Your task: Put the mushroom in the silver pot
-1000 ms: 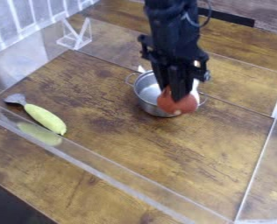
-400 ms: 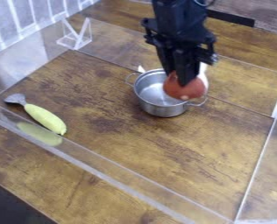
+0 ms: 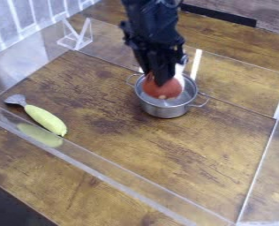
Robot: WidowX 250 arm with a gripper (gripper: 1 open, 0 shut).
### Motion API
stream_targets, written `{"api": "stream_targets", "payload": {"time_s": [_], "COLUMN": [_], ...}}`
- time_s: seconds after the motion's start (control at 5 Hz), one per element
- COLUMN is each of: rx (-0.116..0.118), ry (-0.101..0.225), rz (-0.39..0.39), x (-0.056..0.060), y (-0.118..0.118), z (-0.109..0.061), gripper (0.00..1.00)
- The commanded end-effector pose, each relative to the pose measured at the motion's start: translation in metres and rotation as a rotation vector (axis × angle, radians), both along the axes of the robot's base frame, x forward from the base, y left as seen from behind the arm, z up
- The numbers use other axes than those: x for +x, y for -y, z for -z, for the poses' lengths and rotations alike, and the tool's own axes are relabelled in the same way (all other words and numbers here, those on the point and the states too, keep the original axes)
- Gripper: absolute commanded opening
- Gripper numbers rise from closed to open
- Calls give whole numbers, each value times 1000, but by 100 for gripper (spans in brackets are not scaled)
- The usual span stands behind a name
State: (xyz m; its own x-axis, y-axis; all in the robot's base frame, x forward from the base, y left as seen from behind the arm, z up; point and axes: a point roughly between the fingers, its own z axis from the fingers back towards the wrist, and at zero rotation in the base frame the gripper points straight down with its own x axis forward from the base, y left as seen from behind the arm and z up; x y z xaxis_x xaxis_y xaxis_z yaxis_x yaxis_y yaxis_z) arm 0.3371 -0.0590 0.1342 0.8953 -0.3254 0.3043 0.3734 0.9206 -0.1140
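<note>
The silver pot (image 3: 181, 109) is a small shiny steel pot standing on the wooden table, a little right of centre. My black gripper (image 3: 162, 80) comes down from above and hangs over the pot's opening. It is shut on the mushroom (image 3: 163, 88), whose red-brown cap shows between the fingers, just above the pot's inside. The mushroom's stem is hidden by the fingers.
A long yellow-green banana-like item (image 3: 44, 119) lies at the left on the table, beside a small grey piece (image 3: 13, 100). A clear plastic stand (image 3: 73, 35) sits at the back left. Clear plastic walls border the table's left and front edges.
The gripper, still holding the mushroom, has moved from the pot's front-right rim up and leftward, so it now hangs over the pot's middle.
</note>
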Motion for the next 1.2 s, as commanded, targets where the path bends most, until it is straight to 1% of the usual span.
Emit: {"api": "stream_targets", "payload": {"time_s": [0.0, 0.2, 0.4, 0.6, 1.0], "rx": [-8, -1, 6, 12, 22], "ry": [77, 63, 51, 15, -35], "rz": [9, 2, -6, 11, 182], "x": [-3, 0, 3, -12, -29], "y": [10, 12, 15, 27, 60], "z": [-25, -23, -21, -8, 14], "gripper": [0, 100, 100, 100, 100]}}
